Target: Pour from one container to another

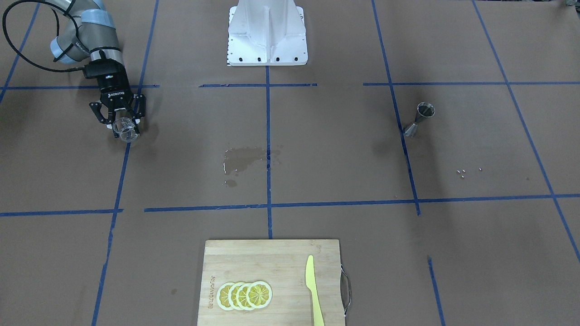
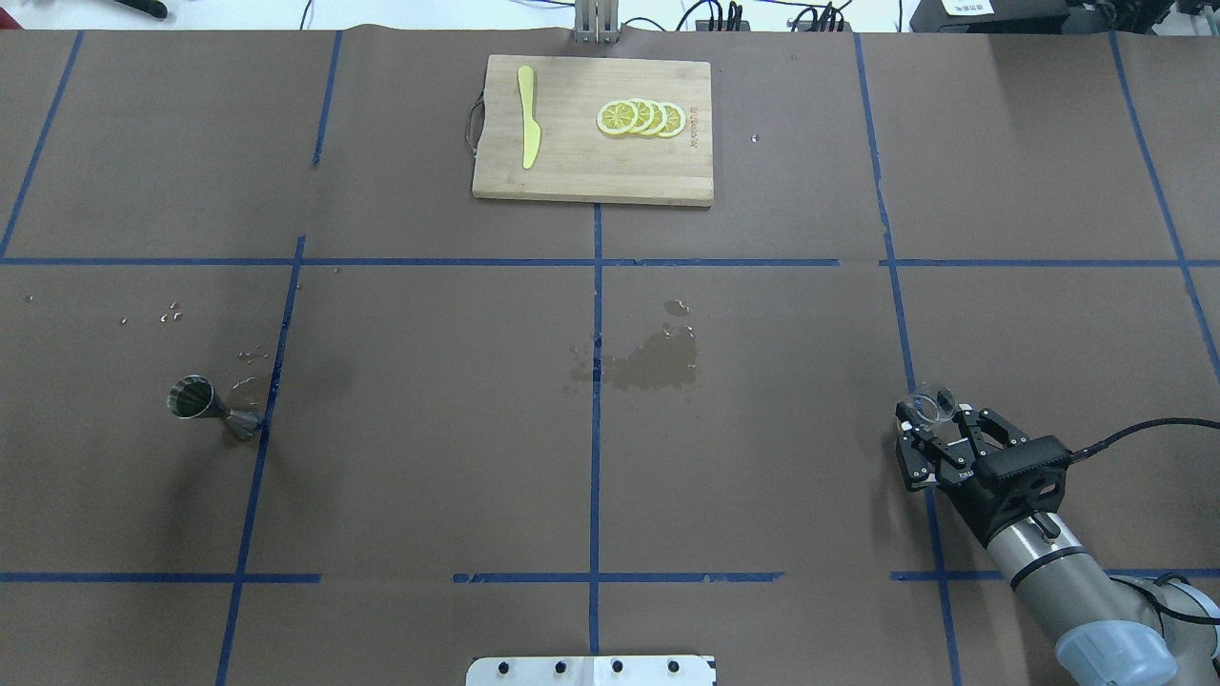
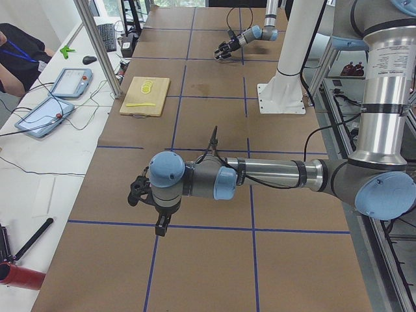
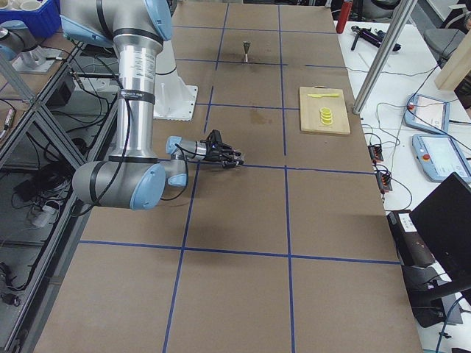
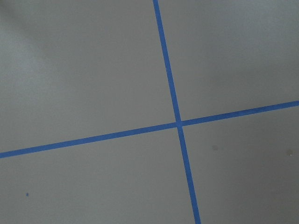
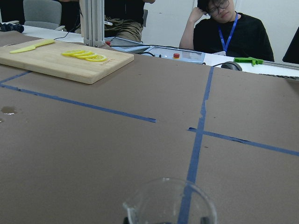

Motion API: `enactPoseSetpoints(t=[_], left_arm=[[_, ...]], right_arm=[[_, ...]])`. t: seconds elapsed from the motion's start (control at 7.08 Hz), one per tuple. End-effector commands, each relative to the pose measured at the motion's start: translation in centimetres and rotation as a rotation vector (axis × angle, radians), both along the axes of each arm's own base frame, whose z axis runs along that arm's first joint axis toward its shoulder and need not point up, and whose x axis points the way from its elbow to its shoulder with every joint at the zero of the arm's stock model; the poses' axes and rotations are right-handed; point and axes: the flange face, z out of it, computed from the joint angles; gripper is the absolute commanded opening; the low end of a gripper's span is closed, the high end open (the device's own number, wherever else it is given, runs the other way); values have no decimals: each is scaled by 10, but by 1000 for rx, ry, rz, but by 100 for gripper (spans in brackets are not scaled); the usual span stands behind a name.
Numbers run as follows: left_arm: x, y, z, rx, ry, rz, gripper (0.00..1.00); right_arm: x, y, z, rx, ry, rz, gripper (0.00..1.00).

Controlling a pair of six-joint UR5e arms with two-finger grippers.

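The clear glass beaker [image 1: 126,128] sits upright between the fingers of my right gripper [image 1: 124,127], which is shut on it low over the table on my right side. Overhead, the beaker [image 2: 932,405] shows at the tips of that gripper [image 2: 936,417], and its rim [image 6: 170,203] fills the bottom of the right wrist view. The steel hourglass jigger [image 1: 419,120] stands far off on my left side [image 2: 212,408]. My left gripper [image 3: 144,198] appears only in the exterior left view, away from the jigger [image 3: 213,139]; it is wide open.
A wooden cutting board [image 2: 572,162] with lemon slices [image 2: 640,117] and a yellow knife [image 2: 527,129] lies at the far middle edge. A wet stain [image 2: 653,367] darkens the table's centre. Small crumbs [image 2: 170,314] lie beyond the jigger. The white robot base [image 1: 267,36] stands between the arms.
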Motion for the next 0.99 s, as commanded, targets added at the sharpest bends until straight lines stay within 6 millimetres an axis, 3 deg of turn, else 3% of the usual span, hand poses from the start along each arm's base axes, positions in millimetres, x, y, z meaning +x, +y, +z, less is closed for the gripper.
enactPoseSetpoints(t=[0.0, 0.28, 0.42, 0.57, 0.85], left_arm=[[1, 0, 0, 0, -1, 1, 100], [1, -1, -2, 4, 0, 2, 100], [1, -1, -2, 5, 0, 2, 100], [1, -1, -2, 8, 0, 2, 100], [1, -2, -2, 28, -4, 0, 100]], right_arm=[[0, 2, 4, 0, -14, -6, 45], [2, 3, 15, 2, -33, -9, 65], [3, 3, 14, 2, -38, -9, 92], [3, 3, 14, 2, -38, -9, 99], [2, 3, 10, 3, -45, -9, 99]])
